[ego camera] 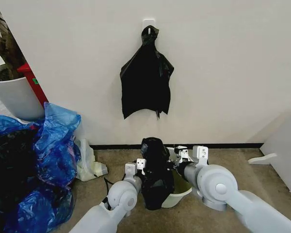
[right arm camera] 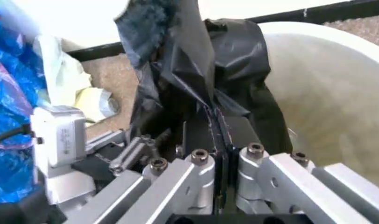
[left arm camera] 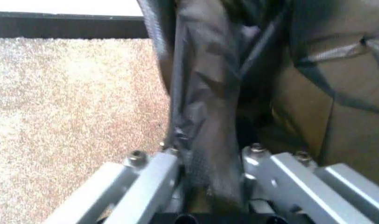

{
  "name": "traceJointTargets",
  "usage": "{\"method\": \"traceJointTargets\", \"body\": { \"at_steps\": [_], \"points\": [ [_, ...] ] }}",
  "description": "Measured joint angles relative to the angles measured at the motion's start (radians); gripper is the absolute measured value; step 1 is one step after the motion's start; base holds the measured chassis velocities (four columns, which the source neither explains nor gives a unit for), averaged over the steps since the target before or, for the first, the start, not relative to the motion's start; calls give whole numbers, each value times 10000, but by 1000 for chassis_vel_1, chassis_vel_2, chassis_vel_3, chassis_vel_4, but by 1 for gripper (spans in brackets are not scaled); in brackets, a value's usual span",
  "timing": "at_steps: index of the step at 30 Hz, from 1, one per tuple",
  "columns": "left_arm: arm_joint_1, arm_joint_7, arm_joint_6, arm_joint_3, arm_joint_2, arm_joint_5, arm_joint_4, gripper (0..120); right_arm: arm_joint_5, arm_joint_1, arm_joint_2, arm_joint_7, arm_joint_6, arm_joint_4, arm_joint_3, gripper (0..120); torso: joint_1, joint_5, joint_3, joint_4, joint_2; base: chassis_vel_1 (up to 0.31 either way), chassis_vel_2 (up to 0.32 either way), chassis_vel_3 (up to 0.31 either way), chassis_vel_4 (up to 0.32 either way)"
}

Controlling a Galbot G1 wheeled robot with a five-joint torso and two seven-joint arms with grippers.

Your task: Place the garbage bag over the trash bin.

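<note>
I had both grippers on the garbage bag, which stood bunched over the left side of the trash bin on the floor near the wall. Left gripper jaws were closing around a fold of film; right gripper jaws were pressed together on another fold. To do this well I judged: spread the mouth wide, keep both pinches firm, lower over the rim evenly.

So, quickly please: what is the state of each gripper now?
Left gripper: still closing on the garbage bag.
Right gripper: closed on the same garbage bag.
</note>
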Motion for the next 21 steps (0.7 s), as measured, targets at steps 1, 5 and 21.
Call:
{"method": "traceJointTargets", "body": {
  "at_steps": [1,5,21],
  "points": [
    [20,5,-56,-10,0,2,1,5,-63,-63,-17,-7,1,-26,25,0,0,1,0,-1,0,0,0,0,0],
    [103,-116,-221,-70,0,4,-1,3,-244,-224,-77,-33,25,-70,110,0,0,1,0,0,0,0,0,0,0],
    [1191,-895,-1652,-833,79,1,-707,3,-810,-1134,-492,-129,307,1105,1001,0,0,3,0,2,0,0,0,0,0]
  ]
}}
